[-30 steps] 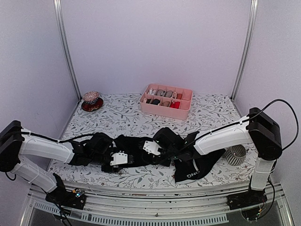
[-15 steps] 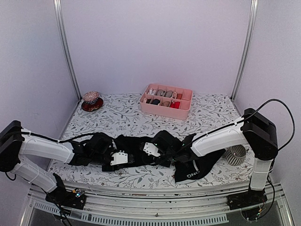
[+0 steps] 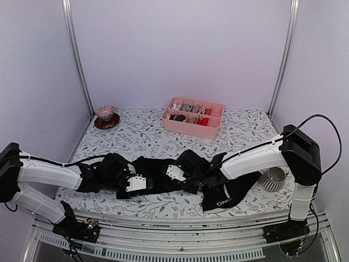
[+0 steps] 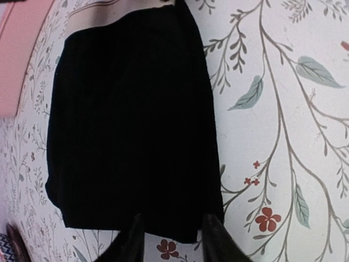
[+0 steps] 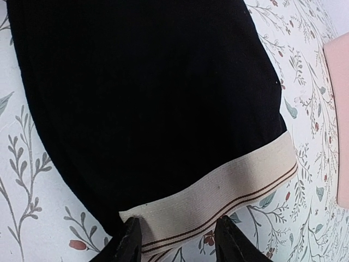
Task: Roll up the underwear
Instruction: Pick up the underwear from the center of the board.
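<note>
A black underwear with a wide beige waistband point(image 5: 218, 188) lies folded flat on the flowered table, between my two grippers point(image 3: 155, 166). In the left wrist view its black lower hem point(image 4: 163, 218) reaches between the tips of my left gripper point(image 4: 173, 241), whose jaws stand apart on either side of it. My right gripper point(image 5: 177, 243) is at the opposite end, jaws apart over the near corner of the waistband. A second black underwear with white letters point(image 3: 222, 201) lies crumpled under the right arm, near the front edge.
A pink divided tray point(image 3: 212, 130) with small fabric bundles stands at the back centre. A reddish round object on a dark saucer point(image 3: 106, 115) sits at the back left. A ribbed metal cup point(image 3: 272, 177) lies by the right arm.
The left gripper's jaws have narrowed around the hem. The right gripper has shifted slightly left and its jaws have closed a little. The underwear has not moved.
</note>
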Action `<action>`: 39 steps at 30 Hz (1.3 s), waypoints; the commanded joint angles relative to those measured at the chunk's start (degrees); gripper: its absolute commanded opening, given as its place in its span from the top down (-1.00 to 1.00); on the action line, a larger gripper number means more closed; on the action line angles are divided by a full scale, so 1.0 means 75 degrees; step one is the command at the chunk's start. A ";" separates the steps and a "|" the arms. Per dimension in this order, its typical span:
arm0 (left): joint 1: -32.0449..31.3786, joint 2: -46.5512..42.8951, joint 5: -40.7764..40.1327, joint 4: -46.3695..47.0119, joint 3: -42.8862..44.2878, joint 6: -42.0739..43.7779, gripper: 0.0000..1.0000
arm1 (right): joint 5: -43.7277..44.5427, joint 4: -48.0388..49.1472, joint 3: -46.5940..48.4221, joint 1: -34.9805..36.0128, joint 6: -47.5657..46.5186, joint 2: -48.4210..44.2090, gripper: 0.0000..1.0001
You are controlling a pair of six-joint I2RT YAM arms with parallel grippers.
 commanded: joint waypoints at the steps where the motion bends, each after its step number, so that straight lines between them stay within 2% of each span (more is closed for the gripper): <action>1: 0.0051 -0.0590 0.0228 -0.0205 -0.0061 0.0072 -0.03 | -0.0445 -0.0573 0.0104 0.0007 0.0110 -0.0144 0.00; 4: 0.0011 -0.0950 0.0604 -0.0303 -0.0124 0.0191 -0.35 | -0.0479 -0.0377 -0.0039 0.0014 0.0155 -0.0563 -0.12; 9: -0.0113 -0.0758 0.0362 -0.0328 -0.0103 0.0279 -0.46 | -0.0536 -0.0048 -0.0389 0.0010 0.0279 -0.1334 -0.23; 16: -0.0138 -0.0159 -0.0144 -0.0326 -0.0088 0.0313 -0.45 | -0.0392 0.0303 -0.0883 0.0014 0.0391 -0.2142 -0.30; 26: -0.0144 0.0355 -0.0130 -0.0222 -0.0088 0.0453 -0.24 | -0.0444 0.0576 -0.1196 0.0014 0.0358 -0.2649 -0.32; 33: -0.0152 0.0628 -0.0276 -0.0226 -0.0043 0.0511 0.22 | -0.0604 0.0890 -0.1453 0.0027 0.0200 -0.2946 -0.34; 39: -0.0150 0.0679 -0.0266 -0.0260 0.0025 0.0478 0.53 | -0.0589 0.1612 -0.1962 0.0209 -0.0198 -0.3247 -0.55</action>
